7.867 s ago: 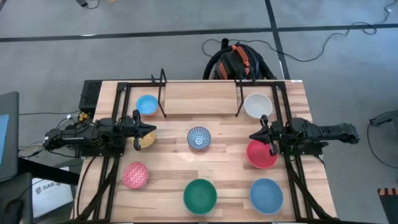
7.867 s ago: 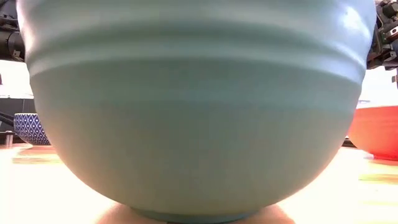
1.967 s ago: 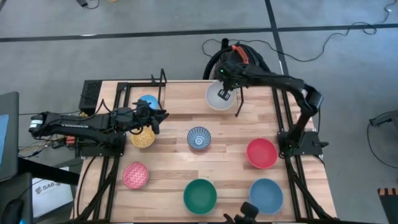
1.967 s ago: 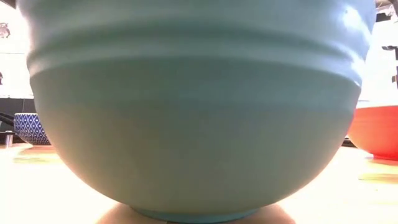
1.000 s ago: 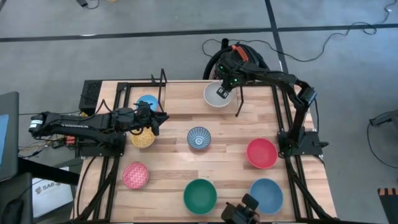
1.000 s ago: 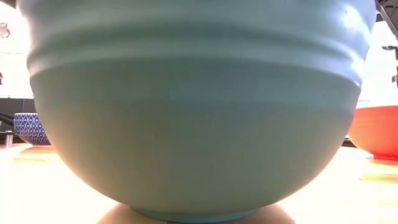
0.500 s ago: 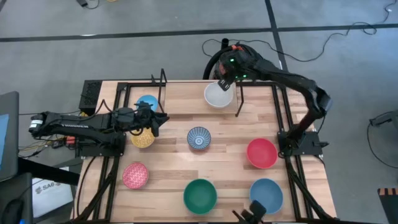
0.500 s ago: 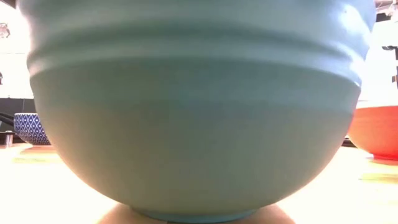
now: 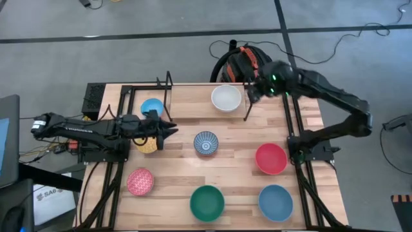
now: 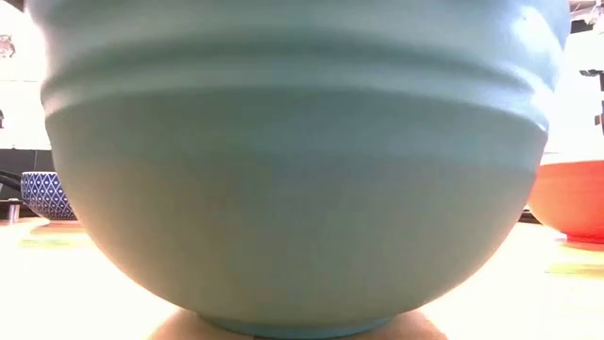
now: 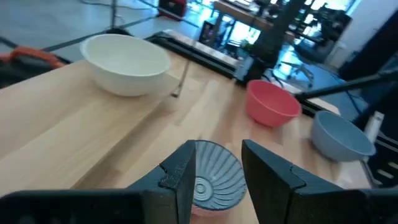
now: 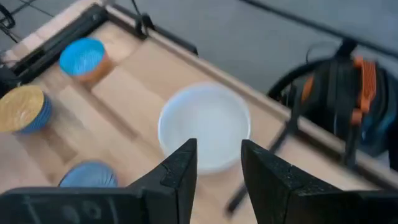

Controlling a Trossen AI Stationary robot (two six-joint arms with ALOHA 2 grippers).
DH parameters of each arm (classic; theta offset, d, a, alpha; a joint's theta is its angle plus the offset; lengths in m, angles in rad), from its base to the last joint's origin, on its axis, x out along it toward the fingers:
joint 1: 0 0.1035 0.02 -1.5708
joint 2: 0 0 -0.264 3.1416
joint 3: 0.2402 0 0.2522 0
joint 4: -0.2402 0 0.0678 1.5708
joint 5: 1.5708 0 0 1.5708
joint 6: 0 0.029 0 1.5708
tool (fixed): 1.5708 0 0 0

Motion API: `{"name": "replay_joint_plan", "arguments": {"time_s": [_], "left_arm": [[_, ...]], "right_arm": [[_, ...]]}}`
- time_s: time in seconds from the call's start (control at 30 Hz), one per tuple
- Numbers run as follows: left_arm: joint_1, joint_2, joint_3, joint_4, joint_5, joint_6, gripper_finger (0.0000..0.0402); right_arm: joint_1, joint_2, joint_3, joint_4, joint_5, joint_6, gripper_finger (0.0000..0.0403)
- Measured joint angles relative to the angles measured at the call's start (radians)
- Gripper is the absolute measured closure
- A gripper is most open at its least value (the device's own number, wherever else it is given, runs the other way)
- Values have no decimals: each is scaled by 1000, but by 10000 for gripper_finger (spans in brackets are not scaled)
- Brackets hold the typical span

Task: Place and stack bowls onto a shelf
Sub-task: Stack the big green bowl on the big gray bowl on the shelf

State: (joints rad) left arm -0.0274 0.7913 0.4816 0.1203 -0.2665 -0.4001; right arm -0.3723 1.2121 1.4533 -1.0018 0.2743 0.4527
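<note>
We saw that the white bowl (image 9: 226,98) now sat free on top of the shelf (image 9: 168,96), near the far edge and toward the shelf's right-hand post; half a second before, the right end effector (image 9: 252,91) had been right at its rim, and two seconds before the bowl had hung tilted in that grip; now the right end effector stood clear of it, just beside the post, its two fingers spread with nothing between them, as the right wrist view (image 12: 216,171) confirmed; we judged the white bowl delivered and the right arm free for another.

The light blue bowl (image 9: 152,107) sat on the table left of the shelf, near the far left corner, so only one of the eight was in place; the left end effector (image 9: 168,127) hovered over the left part of the table, above the yellow bowl (image 9: 147,143), fingers apart and empty; it had edged slightly toward the table's middle in the last second, pointing at the patterned bowl (image 9: 206,144), which lay at the centre.

The red bowl (image 9: 271,158) rested by the right edge, the pink speckled bowl (image 9: 140,181) by the left edge, the green bowl (image 9: 206,202) at the near edge and the larger blue bowl (image 9: 275,201) toward the near right corner; none had shifted; we judged that seven bowls were left to shelve and stack.
</note>
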Motion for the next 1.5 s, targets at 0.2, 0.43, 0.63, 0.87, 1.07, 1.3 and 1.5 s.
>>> {"name": "replay_joint_plan", "arguments": {"time_s": [0.2,0.43,0.63,0.87,1.07,1.3,1.5], "left_arm": [[-88,104,0,88,-30,0,288],[-164,286,48,234,-103,-56,288],[-225,477,233,183,-124,-80,288],[-340,723,547,-250,-45,-217,288],[-402,897,744,-432,-32,-395,288],[-451,1039,849,-522,-16,-522,288],[-453,1106,884,-597,24,-456,288]], "right_arm": [[248,-122,-156,-175,26,306,251],[547,-200,-347,-203,86,611,251],[710,-199,-452,-203,10,716,251],[871,-198,-482,-216,32,792,251],[923,-175,-482,-190,108,784,251],[935,-110,-482,-138,110,781,251],[1055,-76,-482,-85,103,850,251]]}}
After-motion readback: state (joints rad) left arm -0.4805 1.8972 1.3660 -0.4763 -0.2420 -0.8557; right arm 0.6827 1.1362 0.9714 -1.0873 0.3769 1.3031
